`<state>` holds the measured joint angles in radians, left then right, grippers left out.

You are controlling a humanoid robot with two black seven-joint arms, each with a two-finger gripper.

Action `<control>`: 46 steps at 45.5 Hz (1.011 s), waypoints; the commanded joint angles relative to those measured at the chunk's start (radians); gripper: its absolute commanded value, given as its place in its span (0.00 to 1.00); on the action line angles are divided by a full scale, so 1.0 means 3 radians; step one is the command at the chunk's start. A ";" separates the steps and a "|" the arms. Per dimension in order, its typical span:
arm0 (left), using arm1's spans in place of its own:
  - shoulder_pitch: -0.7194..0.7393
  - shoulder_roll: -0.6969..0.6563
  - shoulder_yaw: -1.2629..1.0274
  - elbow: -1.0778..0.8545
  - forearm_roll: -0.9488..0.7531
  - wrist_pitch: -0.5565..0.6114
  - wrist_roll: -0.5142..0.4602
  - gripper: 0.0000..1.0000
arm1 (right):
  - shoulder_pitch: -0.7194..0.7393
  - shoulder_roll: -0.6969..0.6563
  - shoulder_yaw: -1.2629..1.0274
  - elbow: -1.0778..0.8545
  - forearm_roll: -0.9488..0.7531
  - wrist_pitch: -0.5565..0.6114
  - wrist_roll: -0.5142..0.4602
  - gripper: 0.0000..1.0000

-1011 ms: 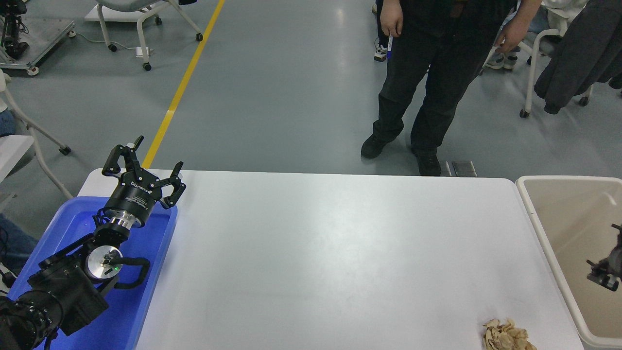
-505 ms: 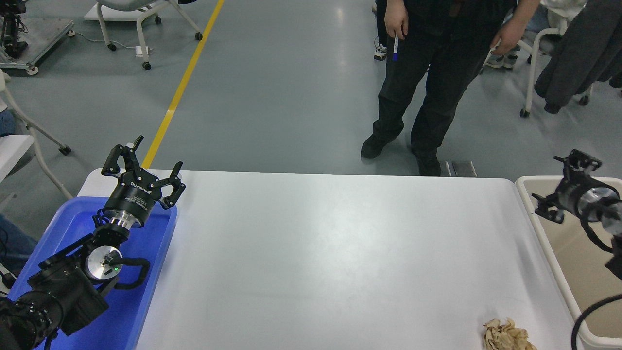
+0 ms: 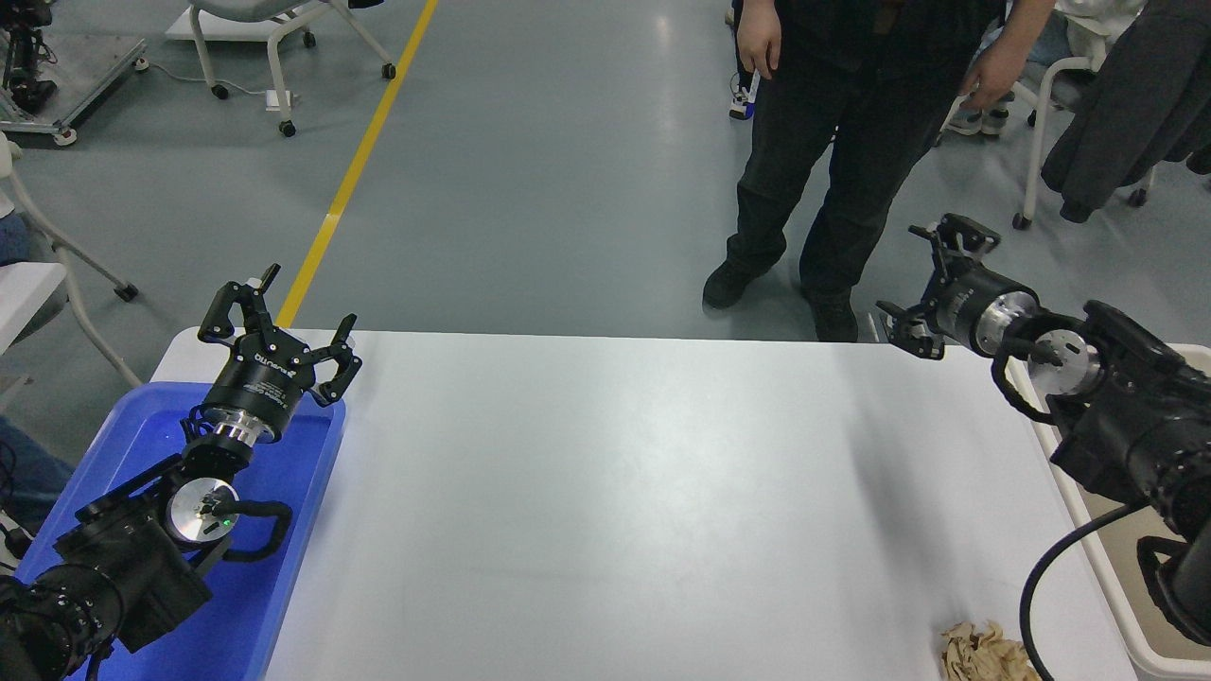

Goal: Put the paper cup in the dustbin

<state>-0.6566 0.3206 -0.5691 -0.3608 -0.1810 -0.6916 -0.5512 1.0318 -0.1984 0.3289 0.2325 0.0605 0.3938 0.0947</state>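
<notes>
No paper cup shows anywhere in the head view. The beige dustbin [image 3: 1088, 530] stands at the table's right edge, mostly covered by my right arm. My right gripper [image 3: 922, 284] is raised over the table's far right corner, fingers spread open and holding nothing. My left gripper [image 3: 279, 317] is parked at the lower left over the blue tray, open and holding nothing.
A blue plastic tray [image 3: 284, 567] lies at the table's left end under the left arm. A crumpled brown paper wad [image 3: 984, 653] lies near the front right edge. A person in dark clothes [image 3: 842, 142] stands beyond the far edge. Wheeled chairs stand further back.
My right arm has come up out of the dustbin and swung left and away from me, to above the table's far right corner. The left arm has not moved.
</notes>
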 commanded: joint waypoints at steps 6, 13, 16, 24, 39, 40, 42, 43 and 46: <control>0.0000 0.0000 0.0000 0.0001 0.0000 -0.0001 0.0002 1.00 | -0.0197 0.0022 0.0064 0.0570 -0.0304 0.0022 0.0538 0.99; 0.0000 0.0000 0.0000 0.0001 0.0000 -0.0001 0.0002 1.00 | -0.0361 0.0027 0.0222 0.0815 -0.0304 0.0017 0.0569 0.99; 0.0000 0.0000 0.0000 0.0001 0.0000 -0.0001 0.0002 1.00 | -0.0427 0.0027 0.0386 0.0897 -0.0294 -0.0004 0.0564 0.99; 0.0000 0.0000 0.0000 0.0001 0.0000 -0.0001 0.0002 1.00 | -0.0566 0.0063 0.0708 0.0923 -0.0248 -0.0019 0.0554 0.99; 0.0000 0.0000 0.0000 -0.0004 0.0000 -0.0001 0.0002 1.00 | -0.0729 0.0221 0.1179 0.0866 -0.0141 -0.0024 0.0543 0.99; 0.0000 0.0000 0.0000 0.0001 0.0000 -0.0001 0.0002 1.00 | -0.0734 0.0232 0.1189 0.0861 -0.0130 -0.0029 0.0543 0.99; 0.0000 0.0000 0.0000 0.0001 0.0000 -0.0001 0.0002 1.00 | -0.0745 0.0247 0.1205 0.0851 -0.0105 -0.0049 0.0543 0.99; 0.0000 0.0000 0.0000 0.0001 0.0000 -0.0001 0.0002 1.00 | -0.0745 0.0252 0.1220 0.0836 -0.0089 -0.0060 0.0543 0.99; 0.0000 0.0000 0.0000 0.0001 0.0000 -0.0001 0.0002 1.00 | -0.0729 0.0268 0.1245 0.0719 -0.0074 -0.0101 0.0543 0.99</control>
<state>-0.6568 0.3206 -0.5691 -0.3608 -0.1810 -0.6918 -0.5508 0.8280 -0.1420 0.6430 0.4897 0.0130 0.3842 0.2574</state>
